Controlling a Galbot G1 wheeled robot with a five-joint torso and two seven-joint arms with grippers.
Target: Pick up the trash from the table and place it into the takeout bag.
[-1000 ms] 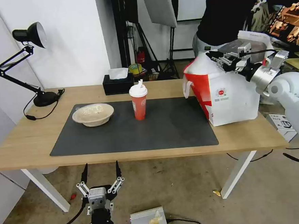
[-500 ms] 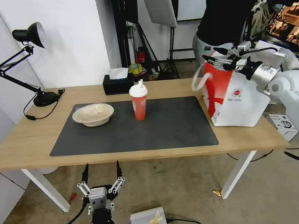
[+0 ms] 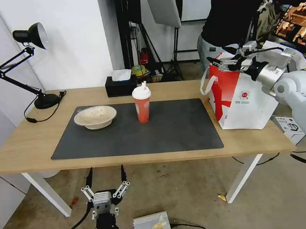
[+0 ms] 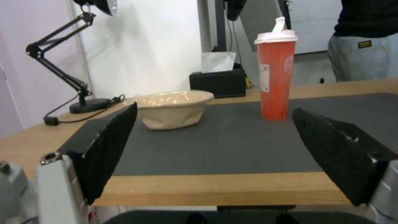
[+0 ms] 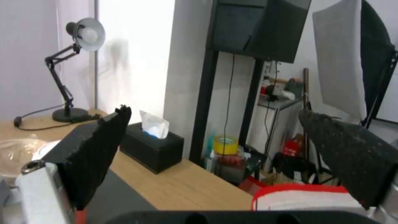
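Takeout bag (image 3: 244, 101) now sits squarer and upright at the table's (image 3: 29, 144) right end versus 0.5 s ago. Right gripper (image 3: 222, 59) hovers over its mouth, fingers spread, empty. Left gripper (image 3: 105, 173) parked below the front edge, spread wide. Red cup (image 3: 142, 104) and beige bowl (image 3: 95, 117) on the mat (image 3: 175, 130).

A black articulated metal desk lamp (image 3: 23, 64) and a black rectangular tissue box (image 3: 121, 85) stand far beyond the left claw.

White walls (image 3: 74, 36) stood behind; a stained grey concrete floor (image 3: 186, 192) lay below. A black articulated desk lamp (image 3: 32, 35) and black light stands (image 3: 129, 25) were present.
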